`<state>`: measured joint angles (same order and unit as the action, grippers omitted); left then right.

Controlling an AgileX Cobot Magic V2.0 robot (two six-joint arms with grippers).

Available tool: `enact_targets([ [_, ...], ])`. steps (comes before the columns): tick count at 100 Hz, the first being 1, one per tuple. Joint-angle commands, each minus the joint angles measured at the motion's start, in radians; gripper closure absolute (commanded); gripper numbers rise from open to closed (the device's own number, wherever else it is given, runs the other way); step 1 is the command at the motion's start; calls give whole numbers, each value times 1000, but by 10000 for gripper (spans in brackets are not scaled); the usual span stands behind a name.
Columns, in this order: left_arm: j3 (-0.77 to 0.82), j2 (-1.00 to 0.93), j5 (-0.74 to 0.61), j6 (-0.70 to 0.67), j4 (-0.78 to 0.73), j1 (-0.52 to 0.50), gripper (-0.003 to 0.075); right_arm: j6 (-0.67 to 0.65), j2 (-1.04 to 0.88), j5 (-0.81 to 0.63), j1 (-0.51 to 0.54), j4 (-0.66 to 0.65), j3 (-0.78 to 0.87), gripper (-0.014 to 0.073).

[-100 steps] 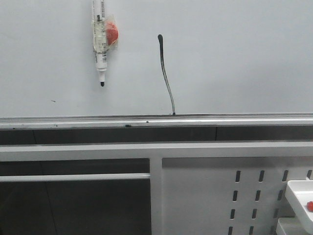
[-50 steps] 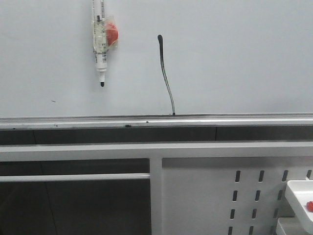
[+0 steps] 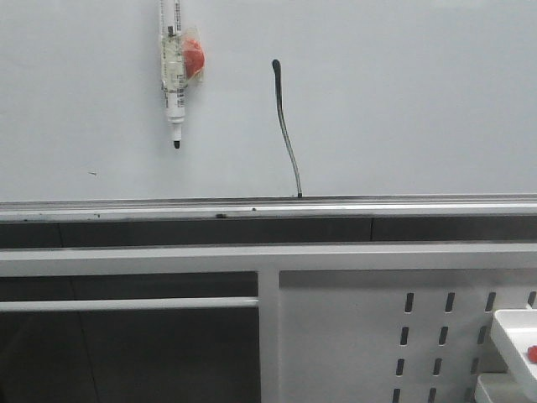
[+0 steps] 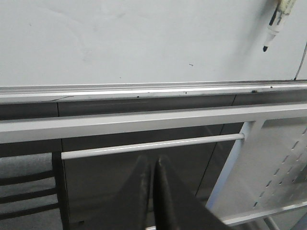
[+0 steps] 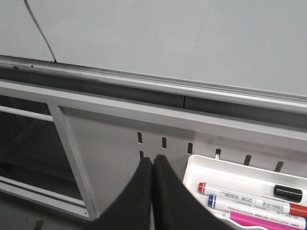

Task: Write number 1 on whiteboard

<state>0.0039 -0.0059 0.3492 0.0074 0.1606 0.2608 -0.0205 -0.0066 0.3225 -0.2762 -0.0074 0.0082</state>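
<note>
number 1 (image 3: 285,126) on whiteboard (image 3: 403,101), cut off in wrist views

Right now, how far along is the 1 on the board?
Done: the number 1 stands on the whiteboard, a stroke reaching the bottom rail. In hand: nothing; the left gripper and right gripper are shut and empty, low, off the board. Nothing visible remains.

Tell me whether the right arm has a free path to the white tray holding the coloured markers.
Probably yes. In the right wrist view the right gripper, jaws closed and empty, sits beside the white tray with nothing between them. The red-capped marker lies uncovered on top, but the jaws must open first.
</note>
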Motion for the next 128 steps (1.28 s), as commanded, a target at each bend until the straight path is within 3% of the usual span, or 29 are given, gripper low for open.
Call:
enact_targets([
  [1, 35, -20, -37, -7, 5, -2, 740, 1, -16, -23, 12, -10, 13, 643],
  [128, 35, -20, -37, -7, 5, -2, 740, 1, -23, -23, 12, -6, 13, 643],
])
